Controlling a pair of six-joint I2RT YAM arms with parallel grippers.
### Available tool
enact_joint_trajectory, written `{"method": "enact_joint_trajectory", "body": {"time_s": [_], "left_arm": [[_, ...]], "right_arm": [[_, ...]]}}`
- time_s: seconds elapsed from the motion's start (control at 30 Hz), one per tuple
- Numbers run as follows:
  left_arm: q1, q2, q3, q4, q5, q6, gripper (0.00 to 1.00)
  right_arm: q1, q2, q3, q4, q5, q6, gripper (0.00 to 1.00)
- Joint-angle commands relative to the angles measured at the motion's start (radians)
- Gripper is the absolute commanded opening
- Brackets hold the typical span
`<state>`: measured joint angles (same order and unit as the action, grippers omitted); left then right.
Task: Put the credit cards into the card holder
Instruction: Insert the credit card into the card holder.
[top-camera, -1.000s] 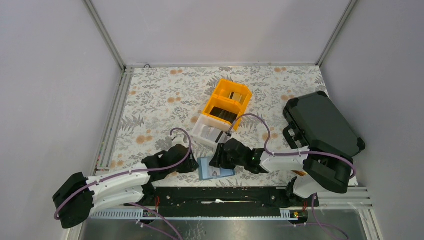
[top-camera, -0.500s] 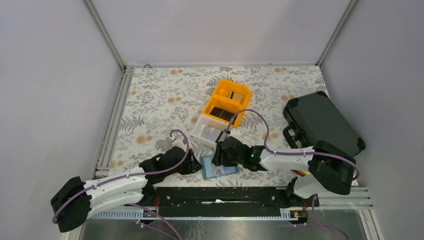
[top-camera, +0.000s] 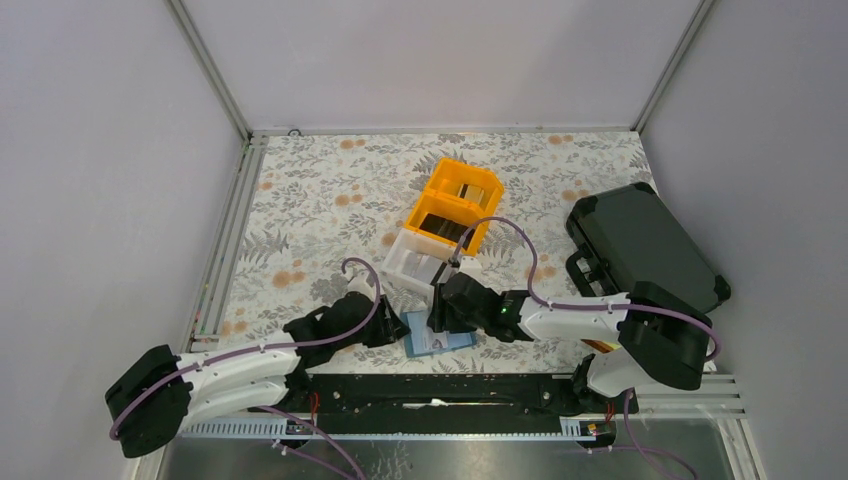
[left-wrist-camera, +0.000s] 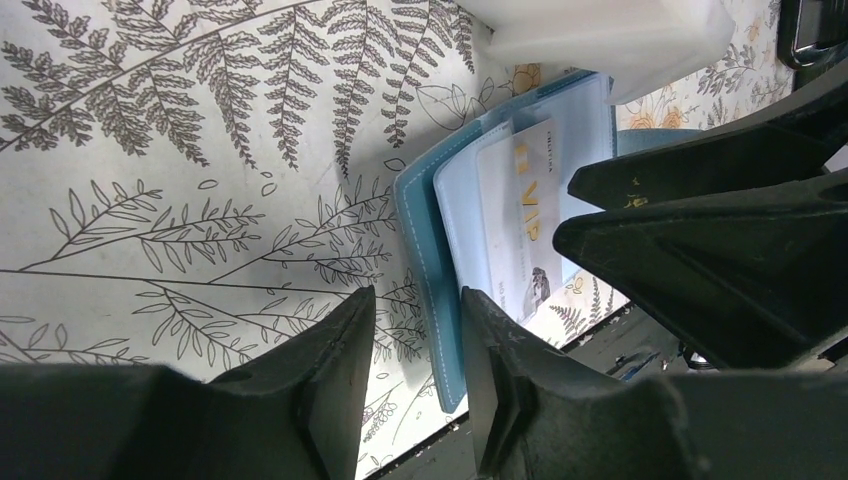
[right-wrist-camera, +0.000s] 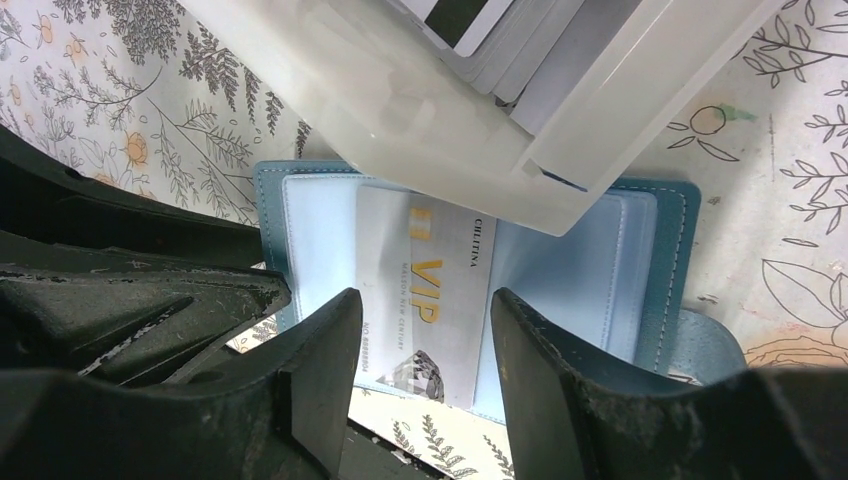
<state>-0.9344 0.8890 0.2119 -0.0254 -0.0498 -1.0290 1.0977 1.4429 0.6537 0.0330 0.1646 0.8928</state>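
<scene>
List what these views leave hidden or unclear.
Top view: card holder partly covered by the right gripper.
Right wrist: VIP card has its far end behind the white bin; whether the right gripper pinches it is unclear.
Right wrist: cards in the bin are cut off by the top edge.

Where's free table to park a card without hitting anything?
Widest bare patch: the left half of the table, between the left rail and the orange bins. A narrower gap lies between the orange bins and black case. Crowded: near centre, where left gripper, right gripper, card holder and white bin bunch together.
</scene>
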Motion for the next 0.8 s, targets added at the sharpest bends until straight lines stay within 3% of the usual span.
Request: {"method": "enact_joint_trajectory", "body": {"time_s": [0.0,0.47,0.77], "left_arm": [[0.001,0.018,0.0,0.073,0.001,-0.007,0.38],[0.0,0.072,0.007,0.086,0.004,0.001,0.25],[0.001,0.081,0.01,0.097,0.005,0.003,0.22]], "right_arm": [[0.011,0.027,0.036,0.0,0.008,-0.012,0.57],[0.012,0.089,0.051,0.054,-0.067,-0.001,0.52],[0.028,0.133,0.086,0.077,-0.121,0.002,0.49]]}}
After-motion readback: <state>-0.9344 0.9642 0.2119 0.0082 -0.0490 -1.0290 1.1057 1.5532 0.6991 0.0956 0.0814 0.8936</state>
